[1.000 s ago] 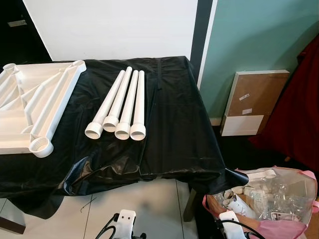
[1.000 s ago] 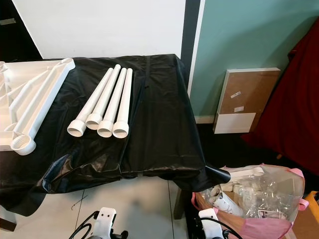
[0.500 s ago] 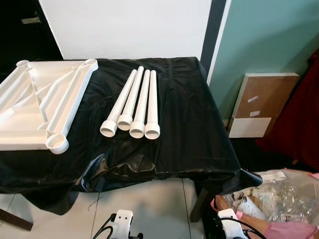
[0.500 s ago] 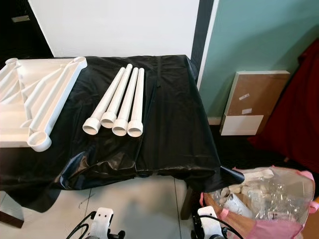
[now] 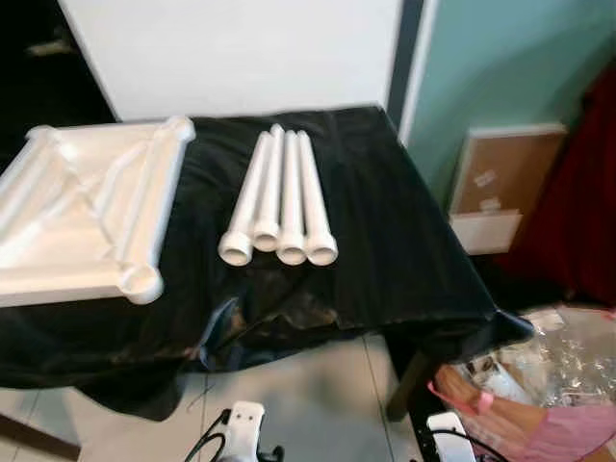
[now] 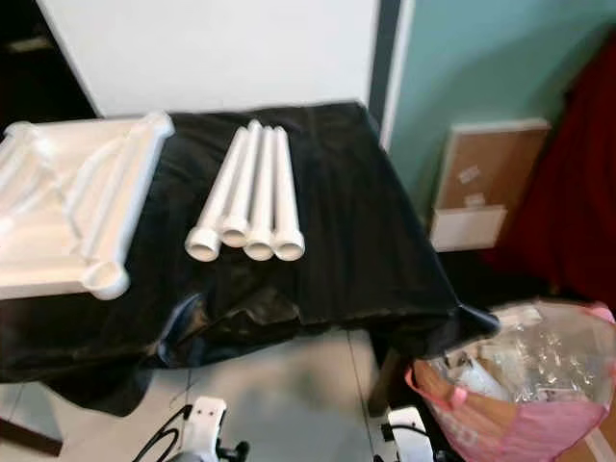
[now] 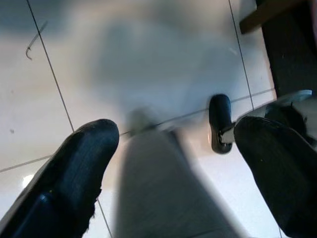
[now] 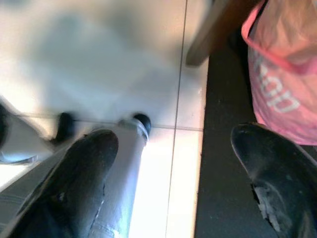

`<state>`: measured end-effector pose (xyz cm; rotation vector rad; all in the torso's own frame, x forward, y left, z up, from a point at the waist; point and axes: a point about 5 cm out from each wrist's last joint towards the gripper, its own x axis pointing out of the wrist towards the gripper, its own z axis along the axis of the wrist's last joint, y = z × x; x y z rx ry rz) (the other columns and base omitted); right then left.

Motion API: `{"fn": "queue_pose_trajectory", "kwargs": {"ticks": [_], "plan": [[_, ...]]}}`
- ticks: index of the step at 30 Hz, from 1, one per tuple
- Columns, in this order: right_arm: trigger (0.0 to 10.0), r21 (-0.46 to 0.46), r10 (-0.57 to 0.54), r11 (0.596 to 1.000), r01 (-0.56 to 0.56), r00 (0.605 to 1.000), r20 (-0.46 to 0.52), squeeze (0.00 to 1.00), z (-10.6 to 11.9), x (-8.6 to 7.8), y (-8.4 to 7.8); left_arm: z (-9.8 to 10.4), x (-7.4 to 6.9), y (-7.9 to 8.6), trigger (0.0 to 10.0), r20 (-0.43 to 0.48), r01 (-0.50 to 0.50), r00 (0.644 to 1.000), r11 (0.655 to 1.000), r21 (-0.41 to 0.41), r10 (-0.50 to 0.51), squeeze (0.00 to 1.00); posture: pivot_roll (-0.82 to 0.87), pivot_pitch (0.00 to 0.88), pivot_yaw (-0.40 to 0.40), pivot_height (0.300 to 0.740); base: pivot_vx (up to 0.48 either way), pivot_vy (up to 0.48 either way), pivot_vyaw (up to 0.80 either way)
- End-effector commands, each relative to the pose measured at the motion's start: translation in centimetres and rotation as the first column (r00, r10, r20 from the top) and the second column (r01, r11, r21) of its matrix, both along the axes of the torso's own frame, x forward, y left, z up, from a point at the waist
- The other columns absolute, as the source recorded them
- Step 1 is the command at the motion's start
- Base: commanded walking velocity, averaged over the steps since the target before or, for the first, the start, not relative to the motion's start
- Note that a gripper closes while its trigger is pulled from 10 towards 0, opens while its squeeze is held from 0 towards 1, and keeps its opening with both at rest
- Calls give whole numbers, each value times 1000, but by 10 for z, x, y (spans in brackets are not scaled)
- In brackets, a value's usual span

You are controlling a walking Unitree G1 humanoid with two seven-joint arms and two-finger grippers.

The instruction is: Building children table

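Observation:
Several white plastic table legs point(image 5: 279, 197) lie side by side on a table draped in black sheeting point(image 5: 385, 241), flared ends toward me. The white tabletop panel point(image 5: 82, 221) rests upside down at the table's left, ribs and corner sockets facing up. Both arms hang low beside my body, well below the table. My left gripper point(image 7: 173, 163) is open over the pale floor tiles. My right gripper point(image 8: 173, 168) is open too, above the floor next to a pink bag.
A pink bag point(image 5: 539, 404) stuffed with clear plastic wrap and small white parts stands on the floor at the right. A brown and white flat board point(image 5: 500, 183) leans on the teal wall. A wooden table leg point(image 5: 409, 380) stands at the table's right front corner.
The whole picture has shifted right and blurred, so the camera has turned left. The tabletop panel now shows more fully. Nothing on the table has moved.

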<state>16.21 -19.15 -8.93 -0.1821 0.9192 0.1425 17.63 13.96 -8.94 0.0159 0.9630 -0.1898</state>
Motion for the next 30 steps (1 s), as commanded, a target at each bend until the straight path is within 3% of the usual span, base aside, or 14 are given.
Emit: {"fn": "queue_pose_trajectory", "kwargs": {"ticks": [1, 30], "plan": [[10000, 8, 0, 1000, 1, 1000, -24, 0, -3, -5, 3, -2, -4, 7, 10000, -18, -2, 1000, 1000, 28, 3, 0, -115, 0, 7, 740, -240, 334, 0], [10000, -1, 19, 1000, -19, 999, -44, 0, -5, -9, 4, -2, -5, 9, 10000, -21, 9, 1000, 999, 39, -8, 0, -107, 0, 3, 740, -141, 338, 0]]}}
